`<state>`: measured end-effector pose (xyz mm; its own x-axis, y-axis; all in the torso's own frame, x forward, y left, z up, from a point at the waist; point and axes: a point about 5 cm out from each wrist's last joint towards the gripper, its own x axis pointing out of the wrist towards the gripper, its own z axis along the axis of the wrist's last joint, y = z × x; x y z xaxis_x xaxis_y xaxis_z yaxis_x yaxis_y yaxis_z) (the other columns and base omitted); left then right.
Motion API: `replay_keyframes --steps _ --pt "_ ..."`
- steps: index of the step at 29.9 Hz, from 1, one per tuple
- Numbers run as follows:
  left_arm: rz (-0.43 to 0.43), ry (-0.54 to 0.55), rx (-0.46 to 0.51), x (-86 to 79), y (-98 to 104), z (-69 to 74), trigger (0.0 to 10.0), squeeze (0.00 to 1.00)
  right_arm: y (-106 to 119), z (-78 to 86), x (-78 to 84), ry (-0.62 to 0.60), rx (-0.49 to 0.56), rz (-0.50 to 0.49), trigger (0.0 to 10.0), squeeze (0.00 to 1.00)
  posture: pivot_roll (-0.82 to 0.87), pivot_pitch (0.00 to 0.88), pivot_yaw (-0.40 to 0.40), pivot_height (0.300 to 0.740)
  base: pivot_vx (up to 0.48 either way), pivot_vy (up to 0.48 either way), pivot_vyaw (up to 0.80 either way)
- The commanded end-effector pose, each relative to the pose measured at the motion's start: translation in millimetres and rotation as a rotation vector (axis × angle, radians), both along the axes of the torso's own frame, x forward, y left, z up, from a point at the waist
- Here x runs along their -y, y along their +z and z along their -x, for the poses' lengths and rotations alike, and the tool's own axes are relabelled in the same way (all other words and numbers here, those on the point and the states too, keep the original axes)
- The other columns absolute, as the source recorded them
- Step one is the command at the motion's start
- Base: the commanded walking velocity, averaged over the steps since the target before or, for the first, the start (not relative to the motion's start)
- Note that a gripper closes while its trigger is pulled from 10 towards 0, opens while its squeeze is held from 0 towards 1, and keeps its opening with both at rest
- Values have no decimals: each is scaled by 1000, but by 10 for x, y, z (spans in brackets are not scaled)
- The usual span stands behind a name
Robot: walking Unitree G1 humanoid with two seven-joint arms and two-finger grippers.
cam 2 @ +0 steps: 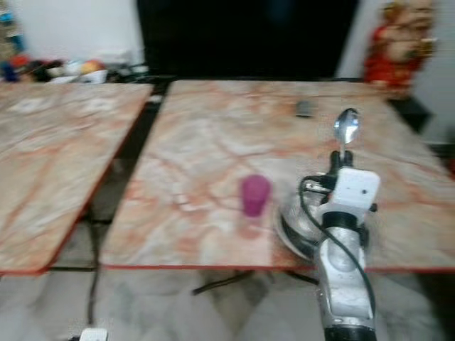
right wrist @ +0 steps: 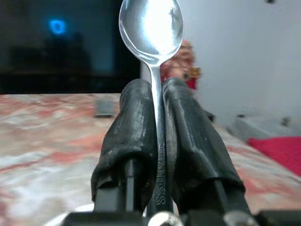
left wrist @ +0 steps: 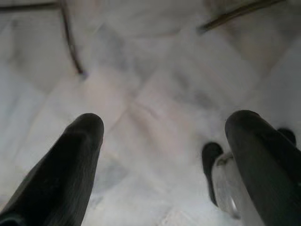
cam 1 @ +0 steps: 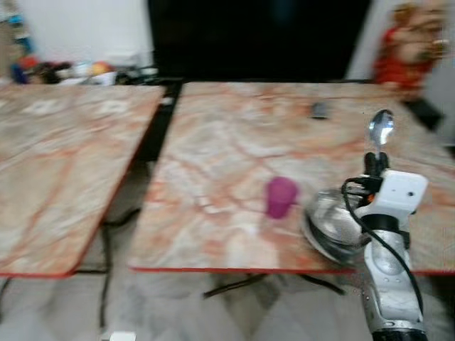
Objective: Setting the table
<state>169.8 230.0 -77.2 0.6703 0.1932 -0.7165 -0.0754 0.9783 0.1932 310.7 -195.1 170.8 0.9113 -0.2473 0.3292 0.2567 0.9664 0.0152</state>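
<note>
Our right hand is clenched on the handle of a shiny stainless-steel spoon, which stands upright with its bowl above the fingertips; in the head views it is raised just above the near right edge of the pink-veined marble surface. Our left hand hangs idle over the pale tiled floor, its fingers spread apart and holding nothing.

On the surface we see a round silver metal bowl near the front edge, partly hidden by our right arm, and a small purple plastic cup just beside it. We judge the setting well begun: bowl and cup look placed, while the spoon is not yet laid down. What remains, as far as we can tell, is setting the spoon beside the bowl and letting go. A small dark object lies farther back, too blurred to identify.
</note>
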Motion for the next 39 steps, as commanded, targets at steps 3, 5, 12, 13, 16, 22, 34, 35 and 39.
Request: replay_keyframes --steps 3,5,12,13,16,22,34,35,39 --pt "-4 1 -27 -5 -29 56 10000 0 80 -11 -20 9 30 14 10000 0 -29 68 -4 740 0 -371 0" --pt "-4 1 -28 -2 -31 58 10000 0 64 -22 -11 8 14 20 10000 0 -29 68 -4 740 0 -356 0" --pt "0 9 -39 0 -42 74 10000 0 1 -52 -29 30 -28 25 10000 0 -28 69 -6 740 0 -138 0" --pt "0 9 -39 0 -42 74 10000 0 1 -52 -29 30 -28 25 10000 0 -28 69 -6 740 0 0 0" --pt "3 11 -40 1 -46 86 10000 0 -12 -53 -31 31 -34 19 10000 0 -27 71 -5 740 0 0 0" --pt "7 15 -46 -3 -55 108 10000 0 -32 -56 -27 31 -45 18 10000 0 -27 74 -5 740 0 0 0" --pt "12 18 -56 -34 -60 133 10000 0 -54 -71 -16 21 -59 15 10000 0 -23 73 -4 740 107 0 0" --pt "12 19 -56 -38 -59 133 10000 0 -56 -71 -8 15 -61 15 10000 0 -23 73 -4 740 277 0 0" --pt "12 18 -57 -42 -58 131 10000 0 -58 -74 9 6 -62 14 10000 0 -24 74 -5 740 293 0 0"
